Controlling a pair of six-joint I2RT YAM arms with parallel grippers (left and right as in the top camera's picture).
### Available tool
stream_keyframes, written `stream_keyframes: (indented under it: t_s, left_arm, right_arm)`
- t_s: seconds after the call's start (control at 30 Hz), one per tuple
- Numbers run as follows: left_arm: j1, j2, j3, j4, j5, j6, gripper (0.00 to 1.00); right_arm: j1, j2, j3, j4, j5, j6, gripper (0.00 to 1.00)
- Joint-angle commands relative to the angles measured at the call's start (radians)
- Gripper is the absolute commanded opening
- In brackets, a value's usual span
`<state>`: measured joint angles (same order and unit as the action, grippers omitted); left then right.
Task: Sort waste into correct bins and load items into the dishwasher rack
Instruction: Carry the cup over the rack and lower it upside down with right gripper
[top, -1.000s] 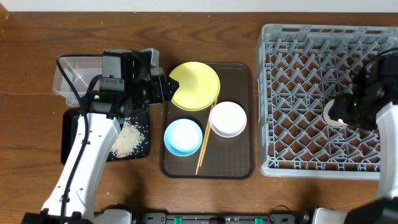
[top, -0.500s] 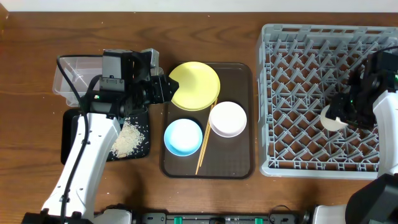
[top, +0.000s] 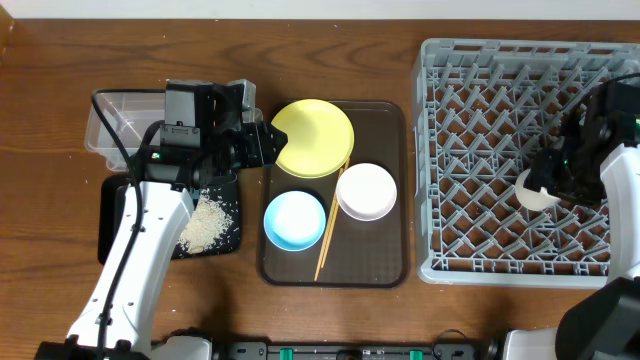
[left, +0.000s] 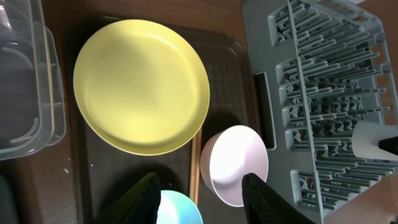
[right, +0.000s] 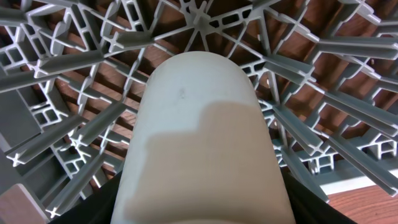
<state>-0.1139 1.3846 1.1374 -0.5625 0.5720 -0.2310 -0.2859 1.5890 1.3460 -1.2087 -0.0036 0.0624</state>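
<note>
Wooden table (top: 50, 60), brown, seen from above. Big grey dishwasher rack (top: 470, 90) sits on the right. Dark brown serving tray (top: 385, 250) is in the middle, just left of the rack. On that tray: yellow plate (top: 313, 137) at the far end, white bowl (top: 367, 191) near the right side, light blue bowl (top: 294, 220) near the left side. Chopsticks (top: 328, 240) lie between the two bowls, their far ends touching the plate's rim.

Clear tub (top: 120, 115) is at far left. Black tray (top: 112, 215) sits in front of it with loose rice (top: 205, 225) piled on its right part.

Left gripper (top: 265, 143) hovers at the plate's left edge, jaws part open, nothing between them. In the left wrist view both fingers (left: 140, 199) frame the bowls below.

Right gripper (top: 545, 185) is over the rack's right-middle section, clamped on the pale cup (top: 530, 192). In the right wrist view the cup (right: 205, 137) fills the picture, with the rack's lattice right behind it. Can't tell whether the cup touches the pegs.
</note>
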Motion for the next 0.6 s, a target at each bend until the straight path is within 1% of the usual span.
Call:
stream_keyframes:
  t_s: [0.0,0.13,0.47,0.57]
  left_arm:
    - [0.000,-0.008,-0.001,-0.003,-0.009,0.017,0.45]
    - [0.000,-0.008,-0.001,-0.010,-0.009,0.017,0.46]
    - [0.000,-0.008,-0.001,-0.013,-0.009,0.017,0.45]
    - [0.000,-0.008,-0.001,-0.013,-0.009,0.017,0.45]
  right_arm:
    - [-0.021,0.025,0.037,-0.008,0.027,-0.011,0.01]
    - [-0.022,0.025,0.075,-0.026,0.022,-0.011,0.01]
    - [-0.022,0.026,0.070,-0.012,0.041,-0.012,0.01]
    - [-0.021,0.027,0.043,0.011,0.040,-0.012,0.05]
